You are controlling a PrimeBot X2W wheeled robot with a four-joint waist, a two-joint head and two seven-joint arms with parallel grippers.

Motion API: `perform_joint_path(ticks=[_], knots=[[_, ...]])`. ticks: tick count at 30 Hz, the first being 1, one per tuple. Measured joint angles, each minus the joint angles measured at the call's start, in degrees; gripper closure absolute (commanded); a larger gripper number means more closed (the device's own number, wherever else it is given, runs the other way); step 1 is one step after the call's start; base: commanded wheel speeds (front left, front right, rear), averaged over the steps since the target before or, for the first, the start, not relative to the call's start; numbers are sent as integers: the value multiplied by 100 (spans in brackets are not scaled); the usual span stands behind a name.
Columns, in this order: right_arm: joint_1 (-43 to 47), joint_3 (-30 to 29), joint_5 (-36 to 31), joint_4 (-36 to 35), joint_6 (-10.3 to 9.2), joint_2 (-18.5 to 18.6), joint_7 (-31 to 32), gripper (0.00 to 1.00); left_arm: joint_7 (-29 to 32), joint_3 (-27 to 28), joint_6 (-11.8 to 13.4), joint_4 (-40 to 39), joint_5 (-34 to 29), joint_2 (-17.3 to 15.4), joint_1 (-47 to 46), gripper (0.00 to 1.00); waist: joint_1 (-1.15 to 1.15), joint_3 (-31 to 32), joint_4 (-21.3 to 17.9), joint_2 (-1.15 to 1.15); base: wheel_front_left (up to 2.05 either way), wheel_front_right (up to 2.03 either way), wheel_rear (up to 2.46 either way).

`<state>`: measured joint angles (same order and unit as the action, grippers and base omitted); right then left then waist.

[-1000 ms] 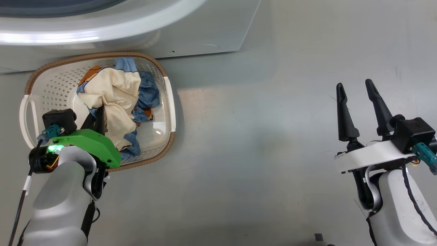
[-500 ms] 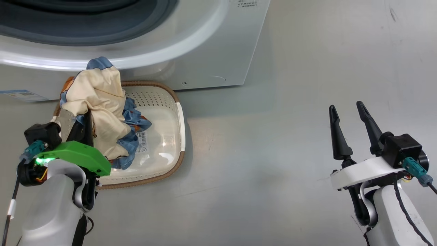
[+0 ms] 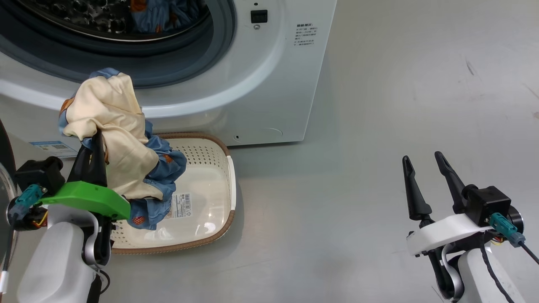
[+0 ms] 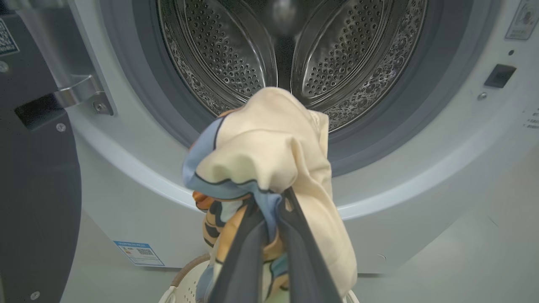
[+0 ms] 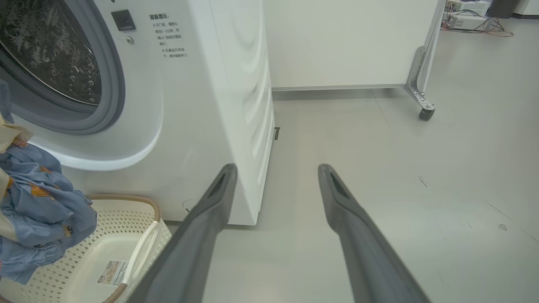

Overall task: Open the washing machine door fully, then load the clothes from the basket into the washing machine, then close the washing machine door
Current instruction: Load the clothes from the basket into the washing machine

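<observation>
Here the left fingers (image 4: 245,252), long and dark, are pinched almost together on a soft bundle of clothes (image 3: 111,122): a cream garment wrapped in light blue fabric with small orange prints. The bundle hangs lifted in front of the lower rim of the big white front-loading washing machine (image 3: 273,84), below the mouth of its perforated steel drum (image 4: 227,54) and outside the grey rubber gasket (image 4: 139,88).

The blue folds at the bottom of the bundle droop over the left part of the small cream-white perforated plastic basket (image 3: 210,158). Whether they touch it cannot be told. The basket, with its brown woven-look rim, stands on the grey floor (image 3: 379,126) just in front of the machine. The barcode sticker (image 3: 182,205) on its bottom is uncovered.

Another piece of light blue, orange-printed cloth (image 3: 162,14) lies inside the drum. The large glossy black washing machine door (image 4: 38,202) stands swung open at the left in the left wrist view, hung on its metal hinge (image 4: 80,90). A blue energy label sticker (image 4: 139,252) sits low on the machine's front.

The right fingers (image 3: 413,185) are spread wide with nothing between them. They are over bare floor, well apart from the basket and to the right of the machine.
</observation>
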<state>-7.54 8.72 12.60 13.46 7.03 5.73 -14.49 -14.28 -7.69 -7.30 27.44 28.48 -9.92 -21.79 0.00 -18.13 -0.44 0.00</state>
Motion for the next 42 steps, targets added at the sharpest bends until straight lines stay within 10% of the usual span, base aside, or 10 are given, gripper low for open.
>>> perform_joint_path(ticks=[42], knots=[[577, 83, 8, -3, 0, 113, 0, 0, -16, 945, 131, -2078, -945, 359, 2152, 100, 0, 1446, -103, 0, 0, 0, 0]])
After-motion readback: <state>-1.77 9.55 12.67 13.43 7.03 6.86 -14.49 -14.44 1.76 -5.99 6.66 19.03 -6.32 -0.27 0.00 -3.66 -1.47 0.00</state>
